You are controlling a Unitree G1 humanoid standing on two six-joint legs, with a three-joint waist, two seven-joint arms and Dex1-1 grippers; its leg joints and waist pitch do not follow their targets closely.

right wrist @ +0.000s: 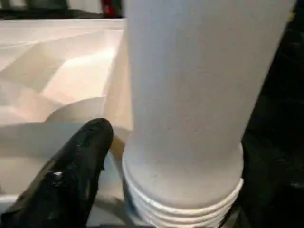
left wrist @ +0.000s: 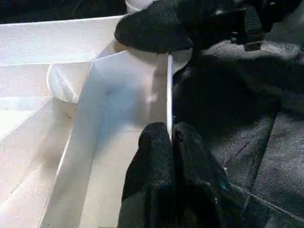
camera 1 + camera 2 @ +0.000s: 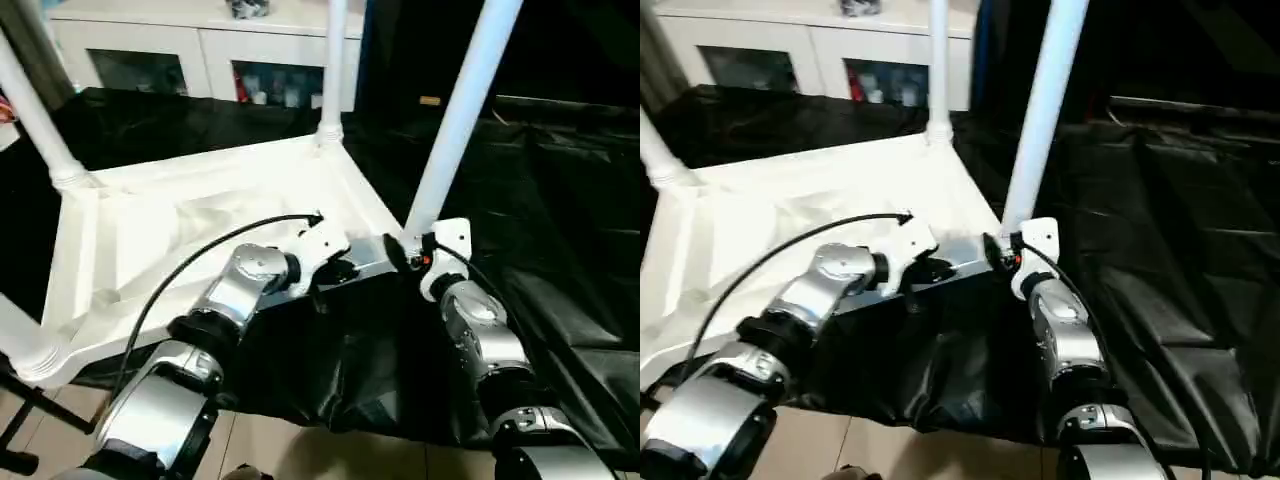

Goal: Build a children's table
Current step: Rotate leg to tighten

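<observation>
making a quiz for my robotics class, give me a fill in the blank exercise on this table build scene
1. The table top lies with its ribbed underside facing ____.
2. The left gripper is shut on the top's thin ____.
3. The leg at the right gripper shows screw ____ at its base.
4. The cloth under the work is ____ in colour.

Missing words: up; rim; threads; black

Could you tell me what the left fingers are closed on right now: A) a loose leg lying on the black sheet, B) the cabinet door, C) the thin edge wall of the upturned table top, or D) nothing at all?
C: in the left wrist view the left fingers pinch the thin white edge wall of the table top, beside the black sheet.
</observation>
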